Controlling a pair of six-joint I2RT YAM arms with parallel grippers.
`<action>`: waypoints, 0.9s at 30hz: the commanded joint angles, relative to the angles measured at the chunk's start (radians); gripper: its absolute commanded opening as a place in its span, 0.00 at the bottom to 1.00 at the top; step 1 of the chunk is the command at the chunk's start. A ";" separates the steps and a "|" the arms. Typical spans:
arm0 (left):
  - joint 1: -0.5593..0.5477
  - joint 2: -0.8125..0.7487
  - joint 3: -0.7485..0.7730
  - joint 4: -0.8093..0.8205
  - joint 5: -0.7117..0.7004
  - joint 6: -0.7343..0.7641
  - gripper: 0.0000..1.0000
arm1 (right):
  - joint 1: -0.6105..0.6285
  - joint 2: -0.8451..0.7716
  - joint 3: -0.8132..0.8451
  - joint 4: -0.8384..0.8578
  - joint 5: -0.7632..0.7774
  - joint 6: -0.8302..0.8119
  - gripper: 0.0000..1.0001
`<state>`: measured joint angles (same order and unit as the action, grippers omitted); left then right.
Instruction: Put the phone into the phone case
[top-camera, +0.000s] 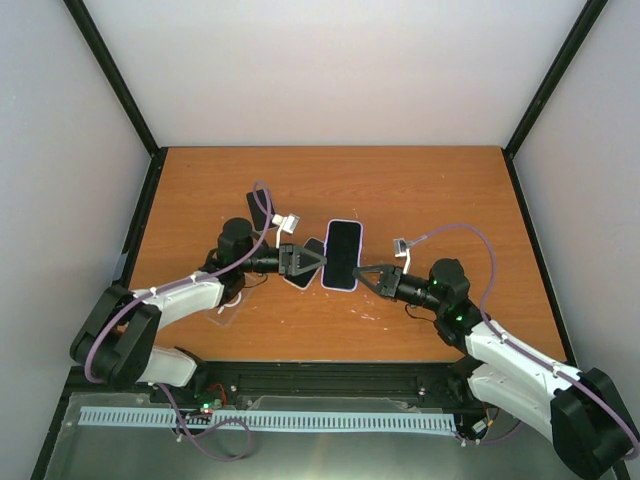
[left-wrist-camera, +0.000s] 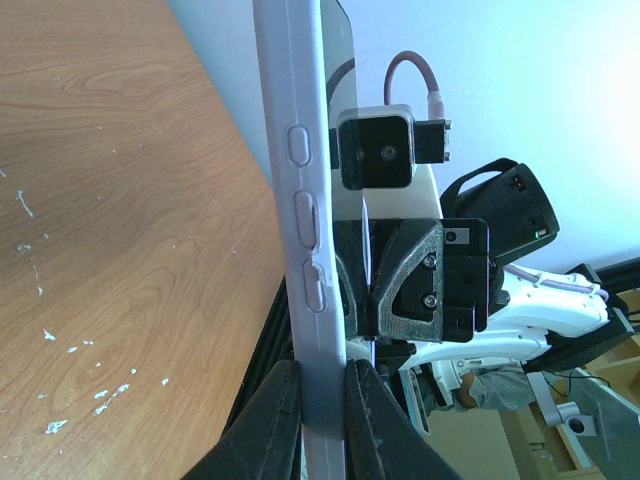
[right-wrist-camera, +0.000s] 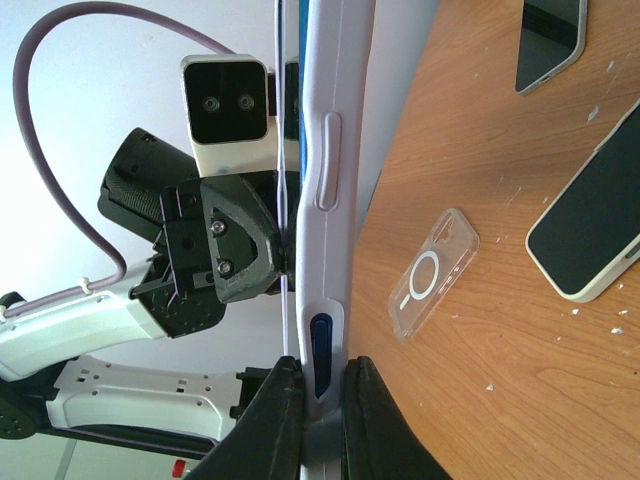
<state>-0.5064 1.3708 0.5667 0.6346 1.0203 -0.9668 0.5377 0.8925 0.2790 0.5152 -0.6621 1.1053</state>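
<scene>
Top external, left pincer (top-camera: 320, 262) clamping phone (top-camera: 343, 250)

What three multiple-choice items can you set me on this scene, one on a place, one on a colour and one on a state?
1. Where does the clear phone case lie?
A. flat on the table
B. on the floor
C. on an arm's base

2. What colour is the case around the held phone?
A. red
B. pale lilac
C. green

3. How is the held phone gripped?
A. by no claw
B. by one claw only
C. by the left claw and the right claw, both shut on it

Answers: 1 A, the right wrist view shows it flat on the wood. 2 B, both wrist views show a lilac edge. 3 C, each wrist view shows its own fingers and the other claw clamping opposite edges.
</scene>
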 joint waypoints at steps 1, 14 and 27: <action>-0.007 -0.032 -0.012 0.060 0.039 0.022 0.04 | 0.007 -0.041 0.006 0.036 0.003 -0.011 0.12; -0.007 -0.098 -0.050 0.015 0.146 0.065 0.00 | 0.007 -0.114 0.142 -0.273 0.109 -0.113 0.48; -0.007 -0.125 -0.039 -0.102 0.147 0.133 0.00 | 0.007 -0.070 0.243 -0.398 0.168 -0.159 0.29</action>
<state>-0.5079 1.2785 0.5037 0.5423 1.1526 -0.8871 0.5396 0.8165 0.4984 0.1455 -0.5091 0.9649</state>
